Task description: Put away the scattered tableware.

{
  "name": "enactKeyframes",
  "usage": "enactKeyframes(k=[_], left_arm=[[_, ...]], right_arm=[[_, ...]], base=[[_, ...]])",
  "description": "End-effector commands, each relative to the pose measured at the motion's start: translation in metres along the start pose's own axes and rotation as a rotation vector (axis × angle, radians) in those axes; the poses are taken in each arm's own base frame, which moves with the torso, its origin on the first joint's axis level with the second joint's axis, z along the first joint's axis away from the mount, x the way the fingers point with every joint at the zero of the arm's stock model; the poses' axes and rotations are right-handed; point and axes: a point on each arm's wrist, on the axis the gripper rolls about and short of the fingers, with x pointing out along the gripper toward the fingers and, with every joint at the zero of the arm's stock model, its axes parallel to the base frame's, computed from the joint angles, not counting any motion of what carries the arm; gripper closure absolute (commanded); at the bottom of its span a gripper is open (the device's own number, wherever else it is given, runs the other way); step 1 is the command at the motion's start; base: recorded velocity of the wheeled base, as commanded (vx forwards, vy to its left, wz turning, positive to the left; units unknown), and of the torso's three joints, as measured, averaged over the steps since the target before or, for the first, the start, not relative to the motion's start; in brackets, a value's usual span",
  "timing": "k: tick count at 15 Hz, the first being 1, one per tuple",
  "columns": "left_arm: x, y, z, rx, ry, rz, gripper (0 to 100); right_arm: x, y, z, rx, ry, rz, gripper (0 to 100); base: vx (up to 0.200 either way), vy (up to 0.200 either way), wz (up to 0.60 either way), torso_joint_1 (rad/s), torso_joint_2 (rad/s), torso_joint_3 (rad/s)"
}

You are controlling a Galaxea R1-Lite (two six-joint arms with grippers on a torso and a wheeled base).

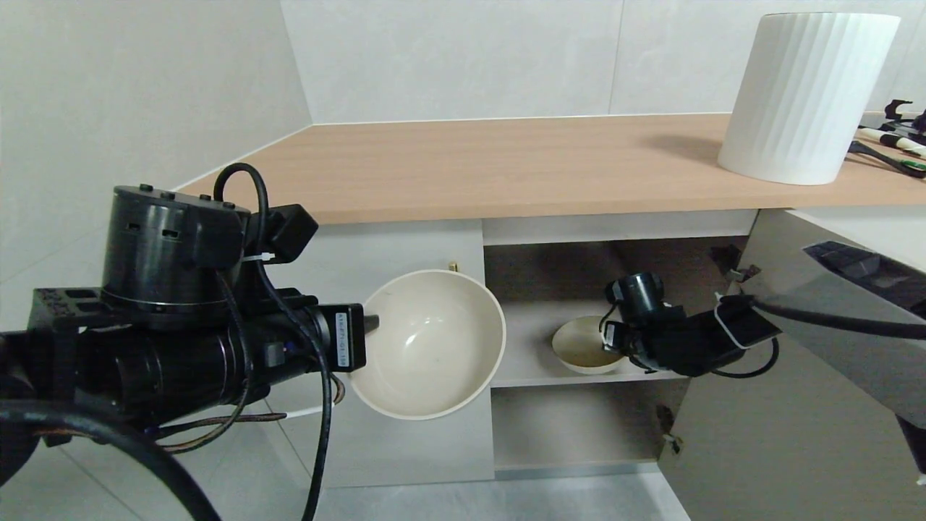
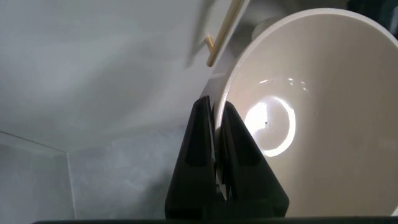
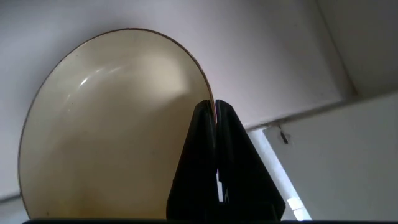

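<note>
White bowl point(image 1: 434, 344) is held tipped on its side, its opening facing near, in front of the closed door point(image 1: 405, 449) at the left of the cabinet. The left gripper point(image 1: 375, 322) is clamped on its left rim, one finger inside and one outside, as the left wrist view shows point(image 2: 216, 121). To the right, a smaller beige bowl point(image 1: 579, 345) stands tilted inside the open cabinet, low over the upper shelf point(image 1: 535, 376); whether it touches the shelf cannot be told. The right gripper point(image 1: 606, 339) is closed on that bowl's right rim. The open door point(image 1: 796, 405) swings out at the right. On the wooden countertop point(image 1: 506, 166) above, a ribbed white container point(image 1: 806, 94) stands at the far right, with utensils point(image 1: 893, 145) just beside it.
</note>
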Motion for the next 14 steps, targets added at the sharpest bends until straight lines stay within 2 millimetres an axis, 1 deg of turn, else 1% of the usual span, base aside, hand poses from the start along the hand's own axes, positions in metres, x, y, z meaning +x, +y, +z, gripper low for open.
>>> enactKeyframes(k=[1,3,7,12,14], left_arm=[[0.001,-0.001,-0.001,0.001,0.004,-0.002,100],[0.000,-0.001,0.000,0.001,0.001,-0.003,100],[0.001,-0.001,-0.001,0.001,0.003,0.000,100],[0.001,-0.001,-0.001,0.002,0.005,-0.002,100],[0.001,-0.001,-0.001,0.002,0.005,-0.002,100]], right_arm=[[0.023,0.000,-0.014,-0.006,0.010,-0.051,100],[0.036,0.003,-0.018,-0.008,0.001,-0.075,100],[0.045,0.006,-0.020,-0.002,-0.014,-0.091,100],[0.056,0.010,-0.016,0.025,-0.048,-0.112,100],[0.057,0.011,-0.015,0.028,-0.056,-0.113,100]], base=[[0.000,0.000,0.00,0.000,0.00,0.000],[0.000,0.000,0.00,0.000,0.00,0.000],[0.000,0.000,0.00,0.000,0.00,0.000],[0.000,0.000,0.00,0.000,0.00,0.000],[0.000,0.000,0.00,0.000,0.00,0.000]])
